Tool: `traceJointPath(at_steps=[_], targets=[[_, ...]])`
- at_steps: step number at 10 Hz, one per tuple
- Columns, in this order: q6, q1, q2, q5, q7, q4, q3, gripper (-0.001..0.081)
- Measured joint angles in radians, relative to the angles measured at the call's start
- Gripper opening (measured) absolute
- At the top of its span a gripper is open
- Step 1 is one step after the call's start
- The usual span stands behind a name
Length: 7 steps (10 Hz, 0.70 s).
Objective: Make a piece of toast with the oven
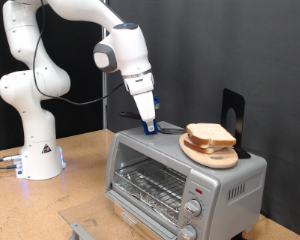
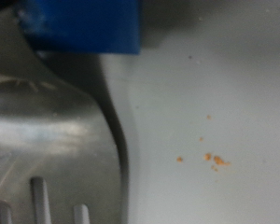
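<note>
The white arm rises from its base at the exterior view's left, bends over at the elbow and reaches down toward the exterior view's right, its last link tilted so the hand points down and slightly rightward. The gripper [image 1: 149, 126] sits with its blue fingertips right at the top panel of the oven [image 1: 180, 170], near the back edge of that panel; whether the tips actually touch the metal cannot be told. Whether the fingers are parted or closed cannot be told either: the exterior view shows them as one small blue shape, and the wrist view shows only a blurred blue finger pad [image 2: 84, 23] at the frame's edge, with nothing visibly between the fingers.

Two slices of bread lie on a round wooden plate [image 1: 208, 152] on the oven's top, just beside the gripper toward the exterior view's right and a little nearer the camera, apart from the fingers. A black upright stand [image 1: 234, 118] is beyond the plate, farther from the gripper.

Below the gripper, the oven's open front shows the wire rack inside, and two round knobs are stacked at the front panel's right end.

In the wrist view a pale grey surface with a few orange crumbs [image 2: 213, 160] lies close under the hand, beside a curved shiny metal edge with slots.
</note>
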Motion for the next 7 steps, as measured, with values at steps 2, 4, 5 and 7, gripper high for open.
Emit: traceJointPath(at_steps=[2, 4, 5, 7], targets=[[0.011, 0.000, 0.001, 0.000, 0.001, -0.005, 0.006, 0.0714], [0.024, 0.000, 0.003, 0.001, 0.003, -0.008, 0.011, 0.0579], [0.031, 0.000, 0.003, 0.002, 0.004, -0.008, 0.014, 0.0437], [0.035, 0.000, 0.003, 0.002, 0.013, -0.008, 0.020, 0.0437]])
